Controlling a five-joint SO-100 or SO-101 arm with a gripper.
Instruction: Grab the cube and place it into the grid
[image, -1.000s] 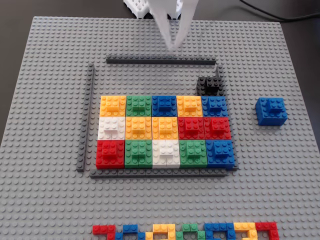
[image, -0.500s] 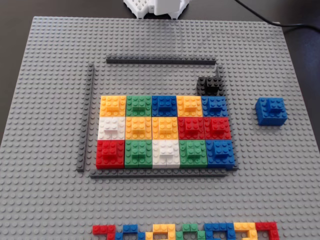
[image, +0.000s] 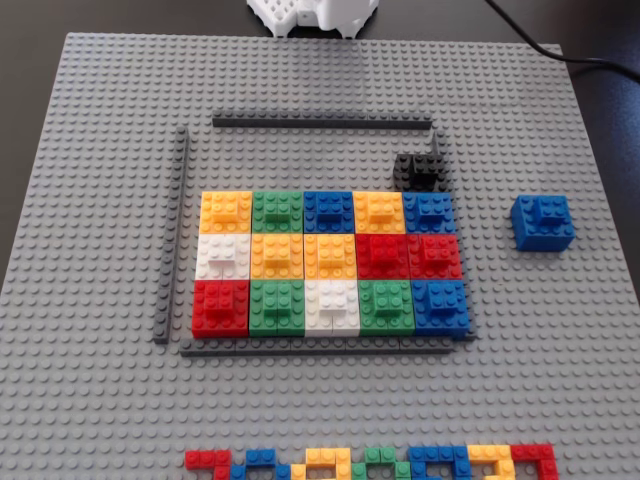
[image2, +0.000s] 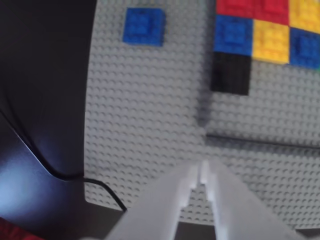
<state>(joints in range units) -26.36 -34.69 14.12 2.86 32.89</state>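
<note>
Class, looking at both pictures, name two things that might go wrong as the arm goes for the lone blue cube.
1. The white tool looks closed; unless it opens, it may knock the blue studded brick cube aside.
2. The small black brick in the framed grid of coloured cubes may obstruct placement there.

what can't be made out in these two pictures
- Arm: fixed view, only its white base shows, cut off by the top edge.
- Grid: wrist view, only a corner shows, cut off by the top and right edges.
- Row of flat pieces: fixed view, cut off by the bottom edge.
- Pincer: wrist view, blurred and close; tips look nearly touching, the gap is unclear.
- Cube: wrist view, blurred; studs unclear.
</note>
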